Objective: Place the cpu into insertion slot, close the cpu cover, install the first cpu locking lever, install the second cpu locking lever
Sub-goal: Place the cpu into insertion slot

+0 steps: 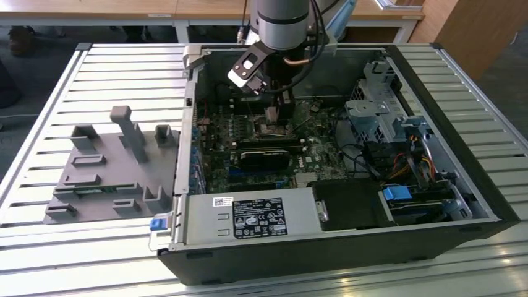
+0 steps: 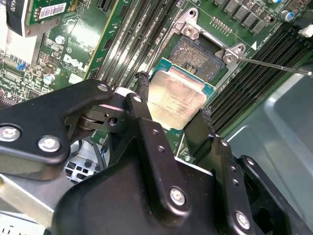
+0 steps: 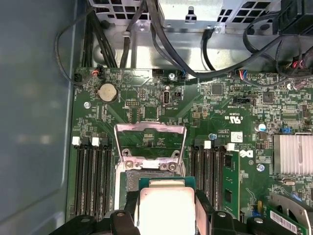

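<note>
the gripper (image 2: 173,100) is nearest in both wrist views, its black fingers (image 2: 146,125) closed partway onto two opposite edges of the cpu (image 2: 177,98) and gripping it flat, dull silver top up. the cpu hangs over the nearer edge of the insertion slot (image 2: 198,54), covering part of it and leaving the far part of the dark socket bare; whether chip and socket touch cannot be told. at the slot's far edge the cpu cover (image 3: 150,134) stands swung up and open on its hinge, green board showing through its window. a thin locking lever (image 2: 274,66) juts out free from one corner of the slot. long black memory slots (image 3: 90,181) run along both sides of the slot on the motherboard (image 3: 220,112). further on, near the board's far edge, sits a round coin battery (image 3: 107,91), with black cables (image 3: 161,39) looping beyond it. in the exterior view the arm reaches down into the open computer case (image 1: 330,260), a grey power-supply box (image 1: 247,219) lies at the case's near edge, and the case rests on a slatted metal table (image 1: 49,111) beside a grey fixture block (image 1: 107,167).
</note>
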Controlling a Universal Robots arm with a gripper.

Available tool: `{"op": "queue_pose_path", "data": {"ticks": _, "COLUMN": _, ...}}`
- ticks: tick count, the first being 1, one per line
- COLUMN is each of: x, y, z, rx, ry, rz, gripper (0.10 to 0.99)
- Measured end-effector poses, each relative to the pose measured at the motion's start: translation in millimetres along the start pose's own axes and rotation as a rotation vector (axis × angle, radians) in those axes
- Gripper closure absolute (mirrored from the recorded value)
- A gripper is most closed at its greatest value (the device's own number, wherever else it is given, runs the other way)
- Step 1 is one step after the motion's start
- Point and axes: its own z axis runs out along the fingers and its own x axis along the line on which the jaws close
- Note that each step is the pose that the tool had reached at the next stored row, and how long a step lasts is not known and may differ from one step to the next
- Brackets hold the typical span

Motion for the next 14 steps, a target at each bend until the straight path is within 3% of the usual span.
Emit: {"op": "queue_pose_path", "data": {"ticks": 14, "x": 0.5, "y": -0.8, "z": 7.4, "rx": 0.000, "ry": -0.0002, "rz": 0.000, "gripper": 0.545}}
